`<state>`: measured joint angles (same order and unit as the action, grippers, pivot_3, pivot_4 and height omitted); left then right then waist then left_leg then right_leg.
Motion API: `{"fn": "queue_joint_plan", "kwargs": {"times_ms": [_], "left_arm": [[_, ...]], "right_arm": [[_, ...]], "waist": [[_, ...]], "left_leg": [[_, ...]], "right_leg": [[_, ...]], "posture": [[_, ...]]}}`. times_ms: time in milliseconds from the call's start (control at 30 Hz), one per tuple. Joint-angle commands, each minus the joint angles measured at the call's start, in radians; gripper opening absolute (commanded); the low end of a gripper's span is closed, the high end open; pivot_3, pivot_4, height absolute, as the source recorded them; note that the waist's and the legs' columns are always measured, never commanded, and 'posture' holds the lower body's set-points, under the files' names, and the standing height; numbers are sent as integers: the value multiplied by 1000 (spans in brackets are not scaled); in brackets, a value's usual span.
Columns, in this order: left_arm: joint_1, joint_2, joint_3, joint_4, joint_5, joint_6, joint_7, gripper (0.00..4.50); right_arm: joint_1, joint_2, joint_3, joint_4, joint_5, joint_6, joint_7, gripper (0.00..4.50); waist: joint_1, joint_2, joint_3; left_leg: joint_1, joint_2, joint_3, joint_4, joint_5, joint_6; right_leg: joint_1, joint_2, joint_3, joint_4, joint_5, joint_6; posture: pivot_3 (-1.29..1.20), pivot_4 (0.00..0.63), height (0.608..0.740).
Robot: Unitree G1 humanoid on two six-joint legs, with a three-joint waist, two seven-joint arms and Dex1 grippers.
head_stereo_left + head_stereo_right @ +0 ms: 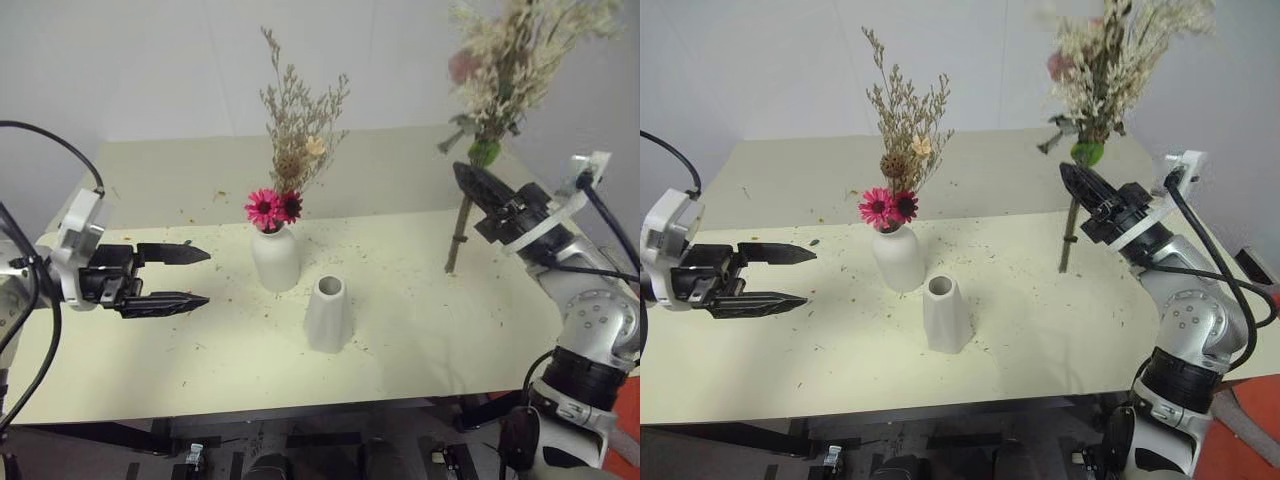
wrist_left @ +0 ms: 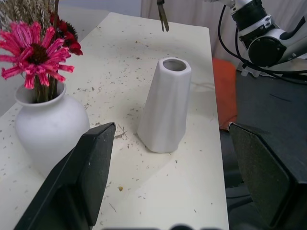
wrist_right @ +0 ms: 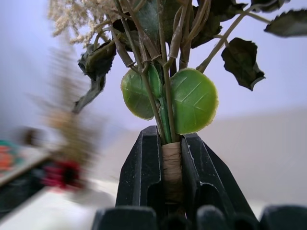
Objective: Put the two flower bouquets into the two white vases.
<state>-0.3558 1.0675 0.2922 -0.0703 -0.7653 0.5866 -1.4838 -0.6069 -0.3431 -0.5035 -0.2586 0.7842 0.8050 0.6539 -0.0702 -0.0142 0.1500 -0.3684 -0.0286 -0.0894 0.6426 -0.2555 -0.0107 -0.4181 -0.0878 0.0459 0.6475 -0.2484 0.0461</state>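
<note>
Where frame crops bushier bouquet [image 1: 510, 60], right pincer [image 3: 171, 143] hides its wrapped stems

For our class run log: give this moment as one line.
slim bouquet: in bottle vase | tapered vase: empty | right gripper: shut on bushy bouquet, lifted | left gripper: open, idle

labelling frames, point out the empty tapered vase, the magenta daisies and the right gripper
empty tapered vase [image 1: 328, 318], left eye view, its side wall
magenta daisies [image 1: 264, 207], left eye view, pink bloom
right gripper [image 3: 171, 165], right wrist view, between fingertips
</note>
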Motion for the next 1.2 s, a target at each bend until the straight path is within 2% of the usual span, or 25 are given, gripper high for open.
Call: {"fn": "queue_joint_plan", "kwargs": {"times_ms": [33, 233, 533, 867, 1200], "left_arm": [[-25, -1, -2, 2, 0, -10, -8, 4113], [-38, -12, -16, 13, 9, -18, -16, 4113], [-39, -14, -21, 22, 16, -27, -26, 4113], [-34, -10, -16, 21, 17, -24, -24, 4113], [-45, -15, -26, 27, 23, -26, -18, 4113]], "right_arm": [[-24, 37, 93, -84, 38, -81, 4, 234], [-76, 125, 267, -106, 3, -194, -2, 234], [-132, 205, 378, -99, 36, -246, -6, 234], [-91, 237, 451, -97, 39, -257, -13, 234], [-40, 221, 481, -98, 42, -245, -3, 234]], "waist": [[0, 0, 0], [1, 0, 0], [3, 0, 0], [1, 0, 0], [0, 0, 0]], "left_leg": [[0, 0, 1, 0, 0, 0], [0, 1, 1, 0, 0, 0], [0, 1, 0, 0, 0, 0], [0, 2, 0, 0, 0, 0], [0, 2, 1, 0, 0, 0]], "right_leg": [[0, 0, 0, 0, 0, 0], [-2, 1, 0, 0, 0, 0], [-2, 1, -1, 1, 0, -1], [-2, 1, -1, 1, 1, -1], [-2, 1, -1, 1, 1, -1]], "posture": [[0, 150, 740], [0, 150, 740], [0, 150, 740], [0, 150, 740], [0, 150, 740]]}}
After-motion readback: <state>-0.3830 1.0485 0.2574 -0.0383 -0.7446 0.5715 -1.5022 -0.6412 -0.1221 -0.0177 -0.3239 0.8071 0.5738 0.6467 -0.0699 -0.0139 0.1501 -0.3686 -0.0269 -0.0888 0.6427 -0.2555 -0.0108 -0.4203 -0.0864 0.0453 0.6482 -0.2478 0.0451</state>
